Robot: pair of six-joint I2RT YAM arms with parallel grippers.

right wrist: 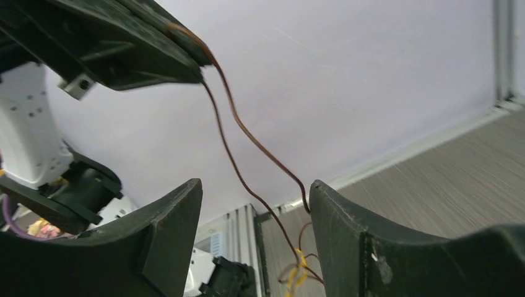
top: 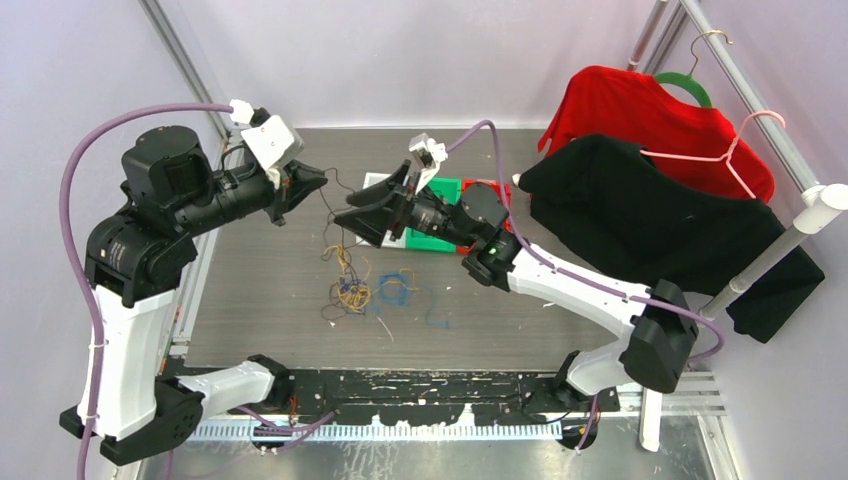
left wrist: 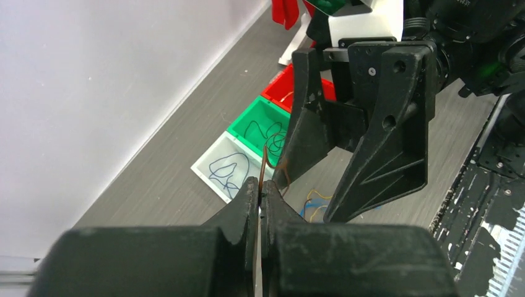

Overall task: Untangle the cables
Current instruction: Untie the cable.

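Note:
My left gripper [top: 321, 181] is raised above the table and shut on a thin brown cable [left wrist: 264, 164], pinched at its fingertips [left wrist: 260, 189]. The cable's two strands [right wrist: 254, 140] hang down from it to the tangle of orange-yellow and dark cables [top: 350, 293] on the table. Loose blue cables [top: 394, 288] lie just right of the tangle. My right gripper [top: 350, 220] is open beside the left one. The brown strands pass between its fingers [right wrist: 255, 189], one close to the right finger, none gripped.
A white bin [left wrist: 204, 167], a green bin [left wrist: 247, 120] and a red bin [left wrist: 275, 93], each holding sorted cables, stand in a row behind the right gripper. A red shirt [top: 650, 120] and a black shirt [top: 640, 215] hang on a rack at the right.

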